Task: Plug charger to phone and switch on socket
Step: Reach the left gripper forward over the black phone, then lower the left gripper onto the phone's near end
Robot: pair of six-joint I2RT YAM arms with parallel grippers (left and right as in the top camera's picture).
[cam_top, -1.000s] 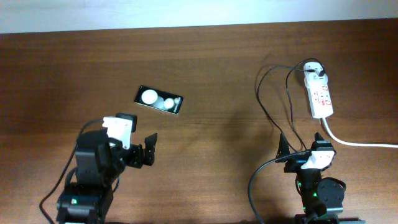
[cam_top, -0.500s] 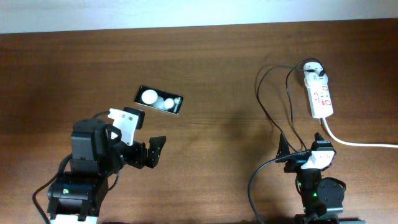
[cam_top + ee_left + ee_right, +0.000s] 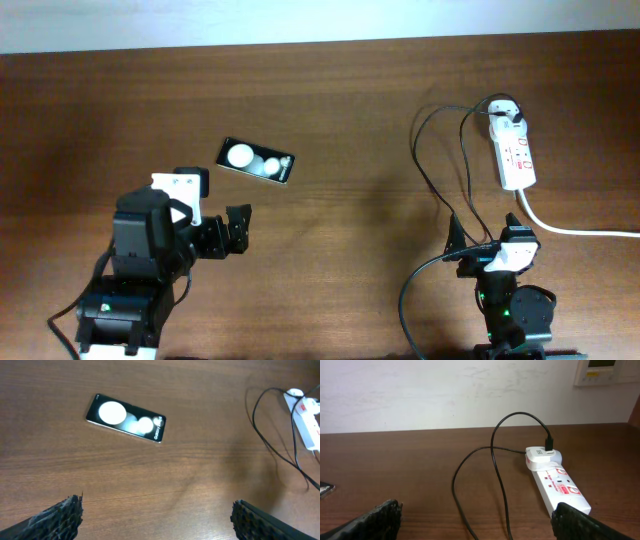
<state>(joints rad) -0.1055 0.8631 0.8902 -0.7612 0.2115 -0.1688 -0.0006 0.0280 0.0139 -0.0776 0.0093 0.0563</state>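
The left gripper (image 3: 237, 230) hangs spread wide and empty, its ridged black fingers (image 3: 60, 515) well apart over the wood-grain table (image 3: 340, 110), near the phone (image 3: 256, 160). The phone, a glossy black slab with two white circles, lies flat and slanted. Well to the phone's right, the right gripper (image 3: 485, 240) also gapes empty. Farther right of the phone lies the white oblong socket (image 3: 514, 155) with red marks. The charger (image 3: 432, 170) has its blocky white adapter (image 3: 503, 122) seated on the socket, and its thin black cable loops on the side facing the phone. Its plug tip cannot be made out.
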